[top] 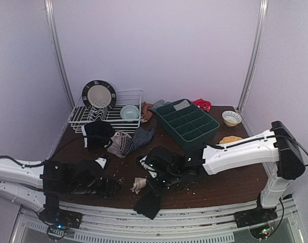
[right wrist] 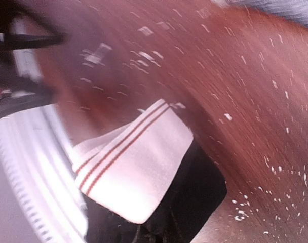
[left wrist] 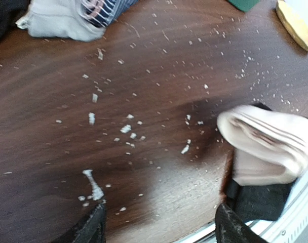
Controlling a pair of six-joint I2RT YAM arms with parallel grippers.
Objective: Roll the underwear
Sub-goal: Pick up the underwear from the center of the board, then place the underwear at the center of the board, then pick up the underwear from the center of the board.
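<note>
Dark wooden table (top: 230, 182) flecked with pale crumbs (left wrist: 126, 129), white walls (top: 154, 50) behind. Left of the green divided tray (top: 187, 123): underwear heap (top: 121, 140), grey, black and navy-striped. In front of the tray, at the table's near edge: black underwear (right wrist: 133, 167) with a pale striped waistband. Left gripper (left wrist: 159, 228), front-left of the tray: fingers spread, empty. Right gripper (top: 156, 186) over the black underwear; its grasp cannot be told.

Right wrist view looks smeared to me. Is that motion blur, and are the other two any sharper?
Right wrist: yes, heavy motion smear, the table streaked, only the red-striped waistband readable. Left wrist: crumbs crisp, the beige-pink garment at right soft. Top external: sharp but dim, the black cloth at the near edge merges with its dark surroundings.
</note>
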